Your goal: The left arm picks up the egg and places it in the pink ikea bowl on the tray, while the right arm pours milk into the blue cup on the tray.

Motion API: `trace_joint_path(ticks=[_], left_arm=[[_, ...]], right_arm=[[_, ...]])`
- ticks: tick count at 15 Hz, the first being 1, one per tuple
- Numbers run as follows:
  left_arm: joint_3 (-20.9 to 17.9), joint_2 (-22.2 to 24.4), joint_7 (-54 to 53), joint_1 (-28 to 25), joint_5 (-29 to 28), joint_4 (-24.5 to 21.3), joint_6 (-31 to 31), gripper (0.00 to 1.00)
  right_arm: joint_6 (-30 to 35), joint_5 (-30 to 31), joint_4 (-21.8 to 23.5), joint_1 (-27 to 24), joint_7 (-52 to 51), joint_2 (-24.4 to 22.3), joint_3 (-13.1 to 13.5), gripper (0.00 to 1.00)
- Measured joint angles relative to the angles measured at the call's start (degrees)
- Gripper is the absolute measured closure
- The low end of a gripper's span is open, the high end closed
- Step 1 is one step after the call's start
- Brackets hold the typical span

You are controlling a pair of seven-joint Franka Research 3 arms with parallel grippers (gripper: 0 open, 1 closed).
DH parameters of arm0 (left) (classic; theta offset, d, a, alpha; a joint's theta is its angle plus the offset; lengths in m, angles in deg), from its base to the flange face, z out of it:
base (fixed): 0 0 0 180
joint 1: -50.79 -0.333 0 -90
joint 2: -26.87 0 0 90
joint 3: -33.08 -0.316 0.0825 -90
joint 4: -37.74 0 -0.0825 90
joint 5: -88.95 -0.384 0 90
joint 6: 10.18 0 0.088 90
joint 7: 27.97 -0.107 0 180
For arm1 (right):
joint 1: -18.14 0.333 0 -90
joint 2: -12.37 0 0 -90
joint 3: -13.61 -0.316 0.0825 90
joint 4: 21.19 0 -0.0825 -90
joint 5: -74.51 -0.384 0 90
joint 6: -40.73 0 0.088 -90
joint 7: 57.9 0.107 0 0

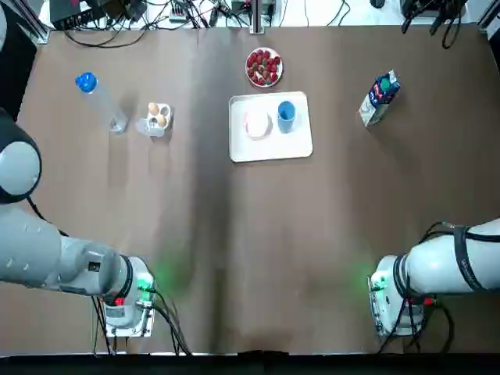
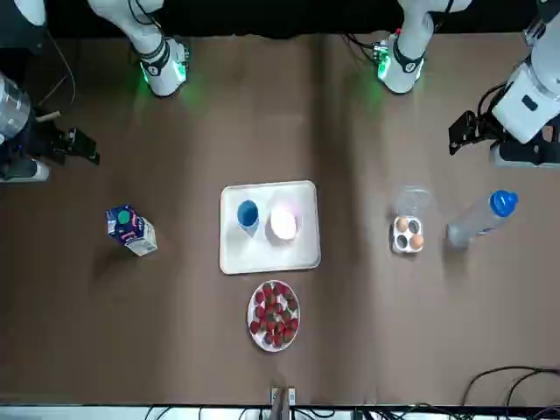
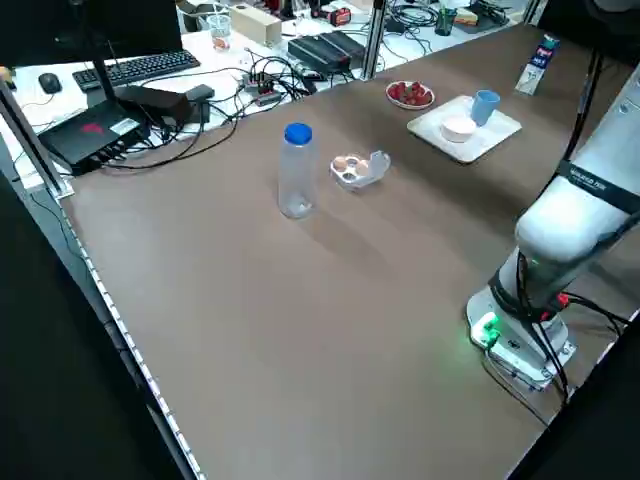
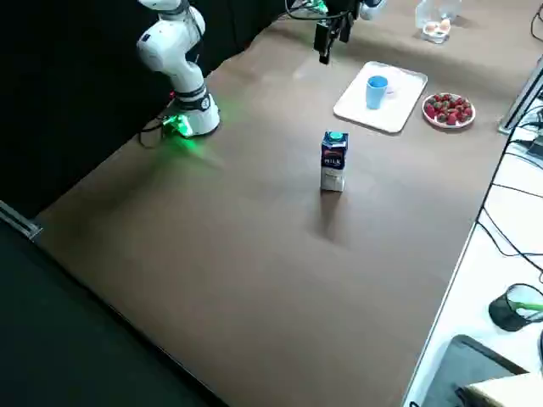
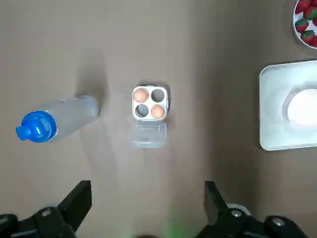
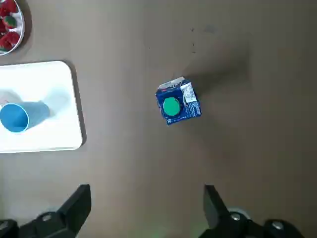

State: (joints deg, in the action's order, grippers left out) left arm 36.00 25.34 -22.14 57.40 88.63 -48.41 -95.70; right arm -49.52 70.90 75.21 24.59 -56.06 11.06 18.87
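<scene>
Jaws on the left gripper are spread wide with nothing between them, and the right gripper is just as open and empty. Both arms rise folded from their bases at the near edge of the bench, wrists turned so the fingers point straight down from well above it. The egg sits in a small clear carton with its lid open, near an upright water bottle. The milk carton stands well apart from the tray, where the pink bowl and blue cup sit side by side. I judge that reaching is the step in hand: the left should drop straight over one egg, clear of its neighbour and the lid, and close gently, while the right squares itself to the carton's turned sides
</scene>
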Motion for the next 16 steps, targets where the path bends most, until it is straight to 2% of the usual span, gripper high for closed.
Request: trace_joint_path(ticks=[8,12,13,16], left_arm=[[-0.26,0.00,0.40,-0.47,-0.01,-0.24,1.33,0.00],[-0.64,-1.83,0.49,-2.28,-0.32,-2.38,1.06,0.00],[-0.84,-4.33,0.38,-3.16,-0.33,-3.92,-2.08,0.00],[-0.83,-7.51,0.38,-3.32,-1.28,-9.63,-12.65,0.00]], right_arm=[[-0.50,0.06,0.06,-1.28,-0.01,0.51,0.24,0.00],[-0.47,0.06,0.05,-2.31,-0.01,0.50,0.35,0.00],[-0.13,0.06,0.12,-3.02,-0.01,0.50,0.41,0.00],[1.68,0.13,0.43,-5.19,-0.01,0.61,0.48,0.00]])
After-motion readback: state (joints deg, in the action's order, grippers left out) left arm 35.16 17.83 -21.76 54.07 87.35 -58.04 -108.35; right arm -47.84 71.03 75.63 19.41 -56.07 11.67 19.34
